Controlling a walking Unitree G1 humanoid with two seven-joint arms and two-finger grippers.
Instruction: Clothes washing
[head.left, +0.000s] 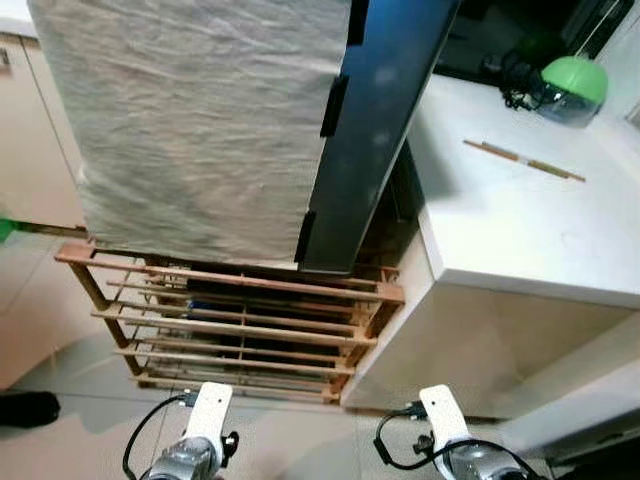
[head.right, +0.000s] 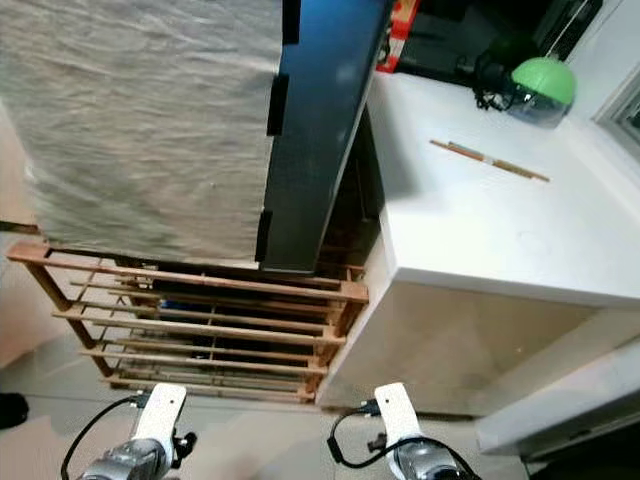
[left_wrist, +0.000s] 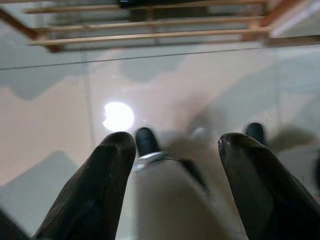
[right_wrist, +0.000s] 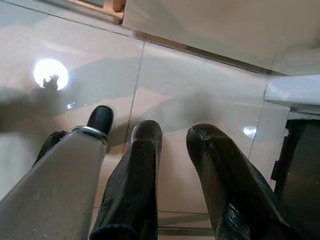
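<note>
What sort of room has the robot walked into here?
Probably a kitchen or utility corner of a home: a white counter bearing chopsticks, a slatted wooden rack on glossy floor tiles, and a cloth-draped appliance.

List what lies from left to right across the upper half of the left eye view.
Beige cloth cover → dark panel → white counter → chopsticks → green-lidded appliance.
</note>
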